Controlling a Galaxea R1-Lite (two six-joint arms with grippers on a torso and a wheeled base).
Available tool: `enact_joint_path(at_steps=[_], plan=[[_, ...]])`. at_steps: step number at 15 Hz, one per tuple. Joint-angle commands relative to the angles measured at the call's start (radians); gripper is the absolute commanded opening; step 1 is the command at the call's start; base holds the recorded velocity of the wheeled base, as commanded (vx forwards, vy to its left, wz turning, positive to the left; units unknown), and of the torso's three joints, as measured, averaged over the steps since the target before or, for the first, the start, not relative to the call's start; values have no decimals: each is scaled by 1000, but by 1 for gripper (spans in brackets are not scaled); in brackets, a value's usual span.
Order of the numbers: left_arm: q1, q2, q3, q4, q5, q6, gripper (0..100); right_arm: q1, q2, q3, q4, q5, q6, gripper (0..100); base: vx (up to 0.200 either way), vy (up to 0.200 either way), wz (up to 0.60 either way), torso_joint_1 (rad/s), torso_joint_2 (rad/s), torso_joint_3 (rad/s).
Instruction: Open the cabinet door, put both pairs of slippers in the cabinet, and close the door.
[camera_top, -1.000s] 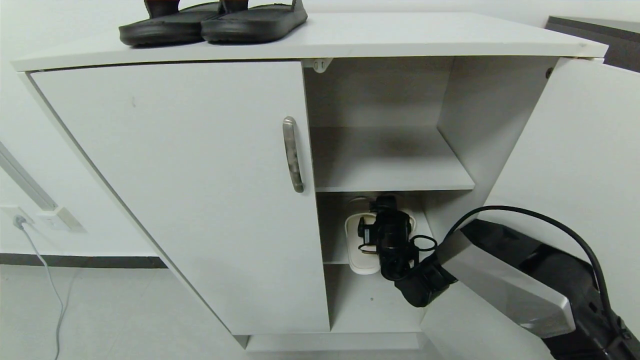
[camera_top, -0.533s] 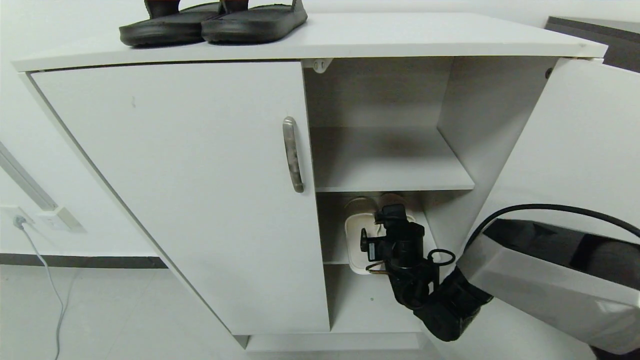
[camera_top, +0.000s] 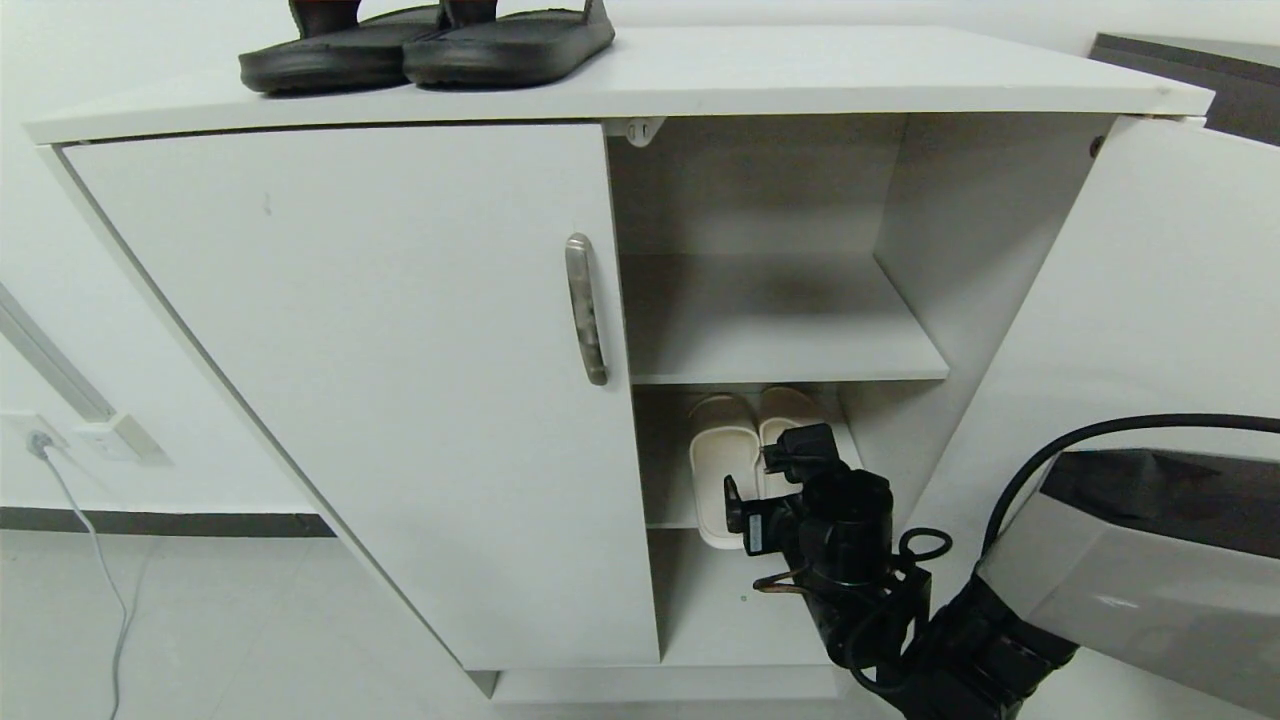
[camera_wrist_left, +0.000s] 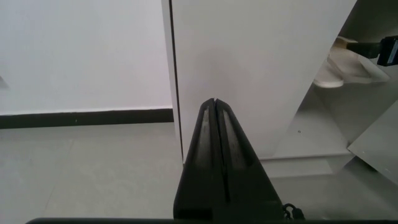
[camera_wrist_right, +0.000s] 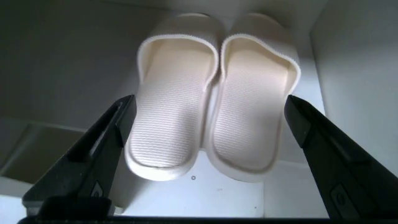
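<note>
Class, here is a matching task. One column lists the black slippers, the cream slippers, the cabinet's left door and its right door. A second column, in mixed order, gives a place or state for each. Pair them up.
Column one
1. black slippers
2. cream slippers
3. left door
4. right door

Column two
A. swung open
B. on top of the cabinet
C. shut
D. on a shelf inside

Pairs: 1-B, 2-D, 3-C, 4-A
</note>
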Motion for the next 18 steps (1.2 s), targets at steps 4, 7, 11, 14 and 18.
enact_joint_path(at_steps=[4, 7, 11, 14, 18], plan=[[0, 1, 0, 0, 0, -1, 0, 14, -9, 4, -2, 0, 0, 100, -100, 0, 0, 1, 2, 0], [0, 1, 0, 0, 0, -1, 0, 21, -9, 5, -2, 0, 0, 100, -200, 0, 0, 4, 7, 2], [0, 1, 0, 0, 0, -4, 0, 21, -9, 16, -2, 0, 0, 100, -50, 0, 0, -1, 2, 1], [0, 1, 0, 0, 0, -4, 0, 21, -9, 19, -3, 0, 0, 100, 0, 0, 0, 0, 0, 0], [0, 1, -2, 0, -3, -3, 0, 21, -9, 25, -16, 0, 0, 100, 0, 0, 0, 0, 0, 0]])
